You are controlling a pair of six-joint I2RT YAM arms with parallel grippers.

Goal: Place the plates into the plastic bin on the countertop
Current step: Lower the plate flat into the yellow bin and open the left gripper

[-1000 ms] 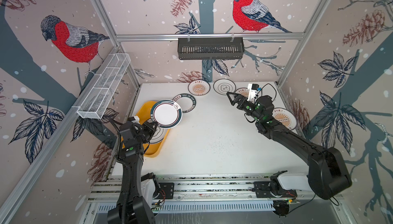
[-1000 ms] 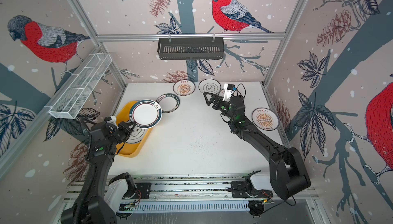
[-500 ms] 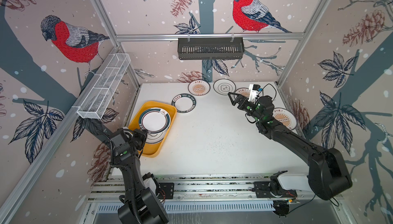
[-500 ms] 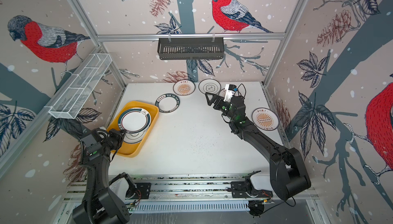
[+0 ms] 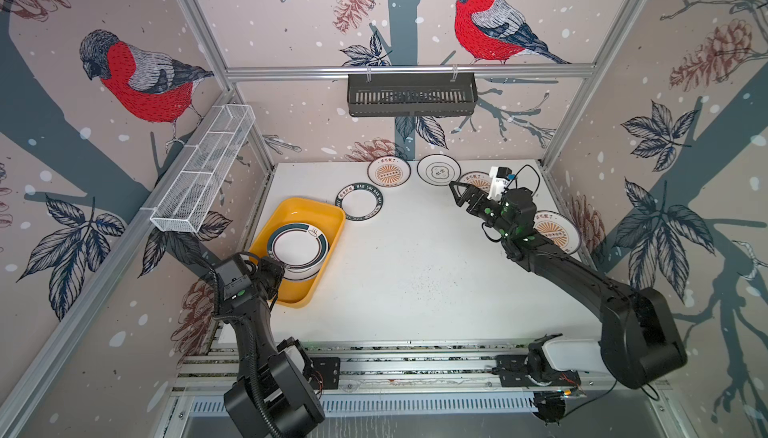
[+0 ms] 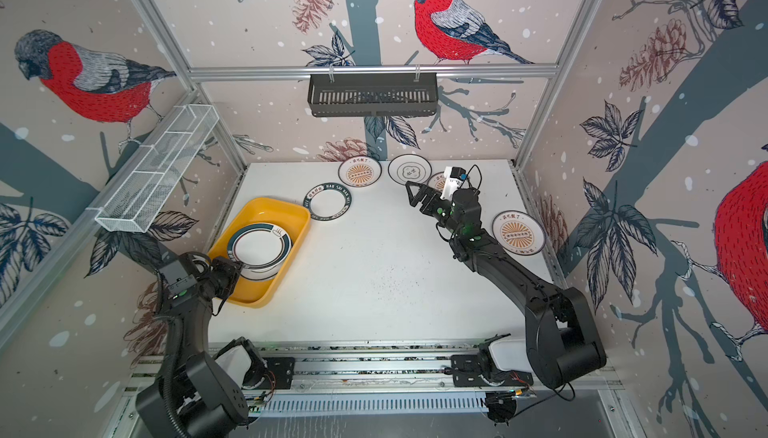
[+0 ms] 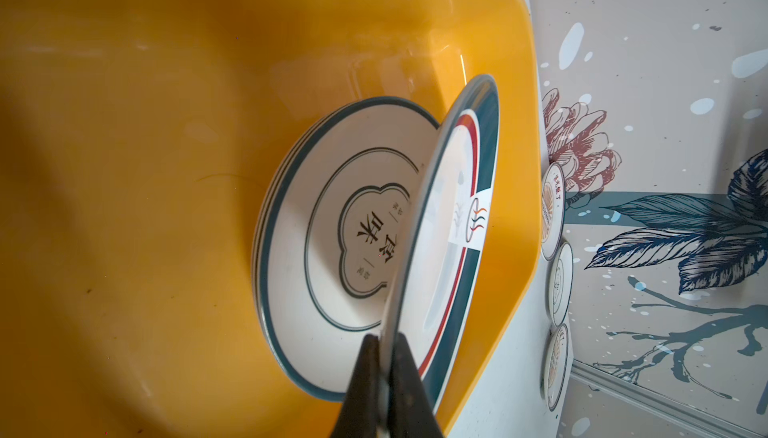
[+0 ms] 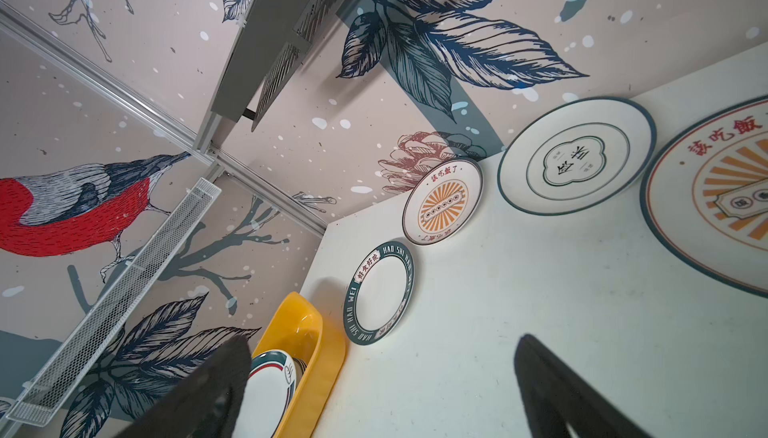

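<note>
Fingers (image 7: 409, 386) of the left gripper (image 7: 384, 346) clamp the rim of a glossy green-banded plate (image 7: 453, 248), tilted over the stacked plates (image 7: 332, 223) inside the smooth yellow plastic bin (image 5: 291, 211) at the countertop's (image 5: 415, 269) left edge. The right gripper (image 5: 455, 194) hangs spread wide, empty, near the far edge's round plates (image 5: 438, 169).

green-rimmed plate (image 5: 360, 208), left of centre in a top view: "HAO SHI HAO WEI" around the rim; white tag "好食好味"
sunburst plate (image 8: 442, 201): red "該吃飯了" above the orange rays
second sunburst plate (image 8: 723, 194): red "該吃飯", rest cut off
emblem plate (image 8: 577, 155): two dark characters, not surely legible
</note>
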